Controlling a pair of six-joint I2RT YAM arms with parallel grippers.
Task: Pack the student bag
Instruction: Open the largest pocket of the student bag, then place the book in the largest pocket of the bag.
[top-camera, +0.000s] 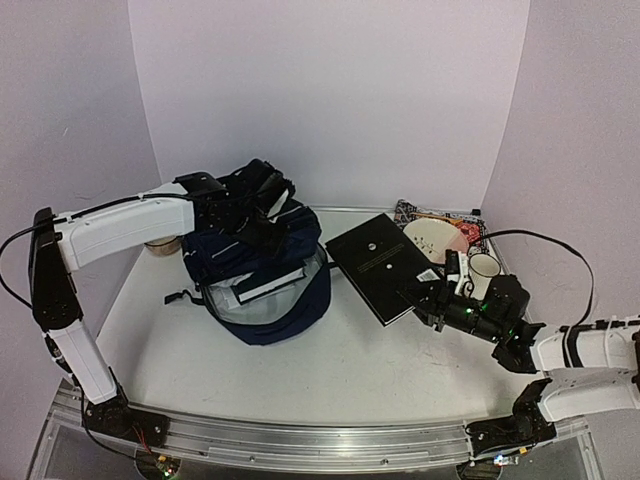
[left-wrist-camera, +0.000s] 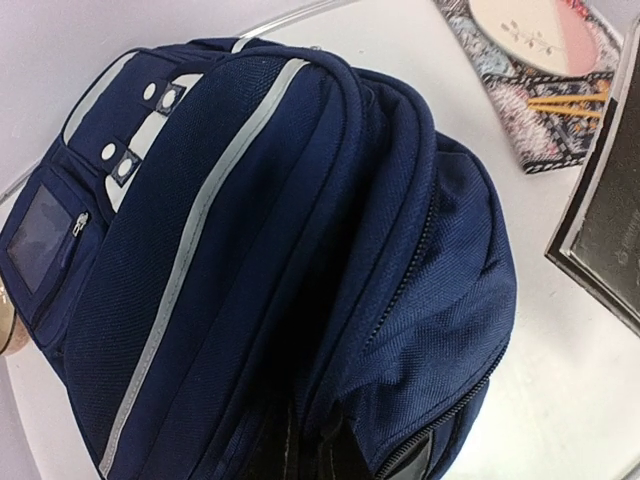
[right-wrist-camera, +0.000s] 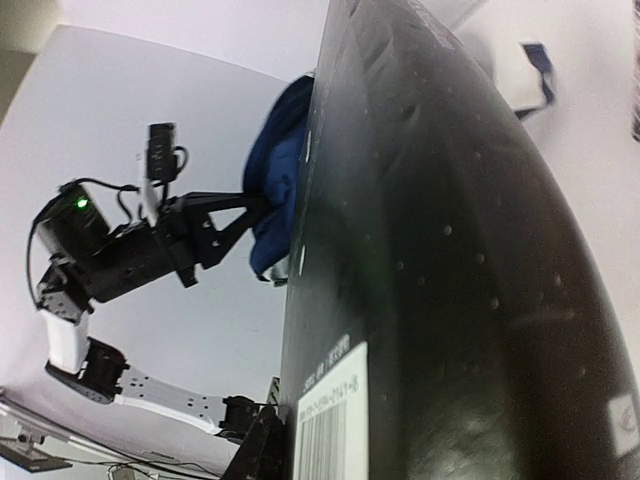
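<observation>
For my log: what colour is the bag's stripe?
Pale grey-white stripe on the student bag; clearest in left wrist view.

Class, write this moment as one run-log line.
student bag: open | left pincer: at bag top | right pincer: at black book corner | book: outside bag

One student bag (top-camera: 265, 270) is sitting left, one black book (top-camera: 385, 262) is lying right, and one white cup (top-camera: 483, 270), one pale plate (top-camera: 432, 240) and one patterned booklet (top-camera: 420, 213) are crowding far right.
</observation>
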